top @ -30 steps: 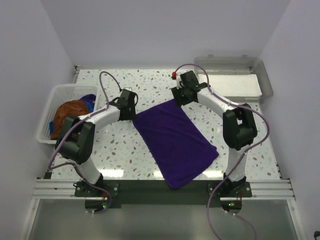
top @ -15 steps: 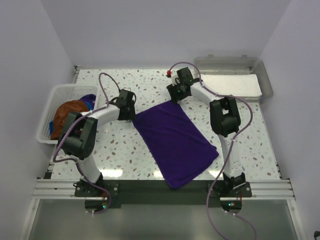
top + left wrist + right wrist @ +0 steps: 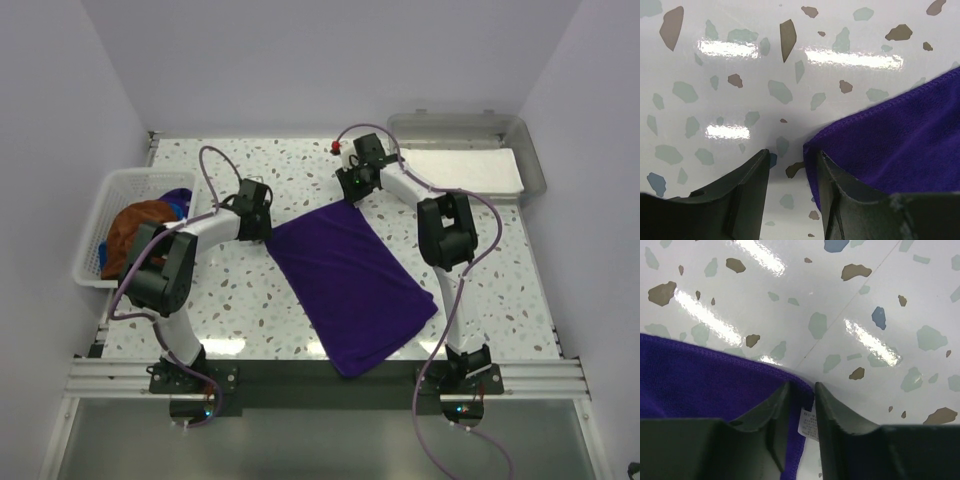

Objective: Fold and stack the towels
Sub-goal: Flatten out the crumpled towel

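A deep purple towel (image 3: 355, 280) lies spread flat across the middle of the table. My left gripper (image 3: 263, 228) sits low at its left corner. In the left wrist view the left gripper (image 3: 792, 157) is open: bare table shows between the fingers, and the towel (image 3: 905, 145) has its corner against the right finger. My right gripper (image 3: 350, 192) is at the towel's far corner. In the right wrist view the right gripper (image 3: 801, 387) stands narrowly open, straddling the towel (image 3: 695, 375) at its hemmed corner, with the white label (image 3: 809, 425) in the gap.
A white basket (image 3: 92, 235) at the left edge holds a rust-brown towel (image 3: 135, 225) and a blue towel (image 3: 178, 198). A grey tray (image 3: 532, 165) lined with a white sheet (image 3: 465, 170) stands at the back right.
The right gripper has shifted a little left and farther back onto the towel's far corner, its elbow has swung left, and its jaws have narrowed. The left gripper has barely moved.
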